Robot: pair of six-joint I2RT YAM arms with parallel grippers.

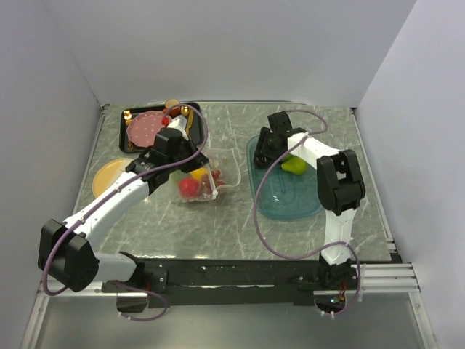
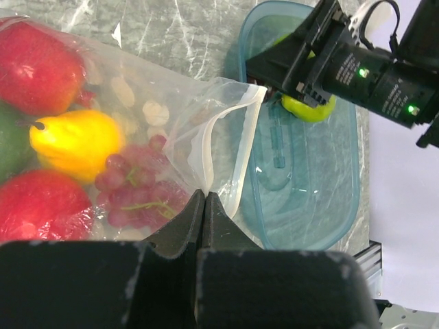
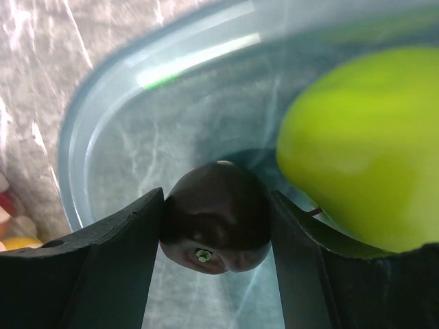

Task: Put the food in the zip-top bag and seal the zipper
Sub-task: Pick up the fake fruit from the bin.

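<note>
Right claw [image 3: 216,202] is pinching the dark brown ball [image 3: 218,229] low over the teal tray [image 3: 110,130], with the green fruit [image 3: 363,144] just beside it. Left claw [image 2: 204,205] is pressed together on the lip of the zip-top bag [image 2: 137,103], which lies on the worktop [image 1: 218,225] with its mouth facing the tray. Yellow pear [image 2: 75,140] and grapes [image 2: 130,185] are inside. Step looks like loading. Next: lift the ball, carry it into the mouth, release. Zipper [image 2: 241,157] not yet sealed.

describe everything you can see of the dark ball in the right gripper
The dark brown ball is a glossy, plastic-looking toy fruit with a tiny pale stem stub facing the wrist camera. The right gripper holds it, one black finger pressed on each side, over the teal tray, beside a larger yellow-green fruit.
</note>
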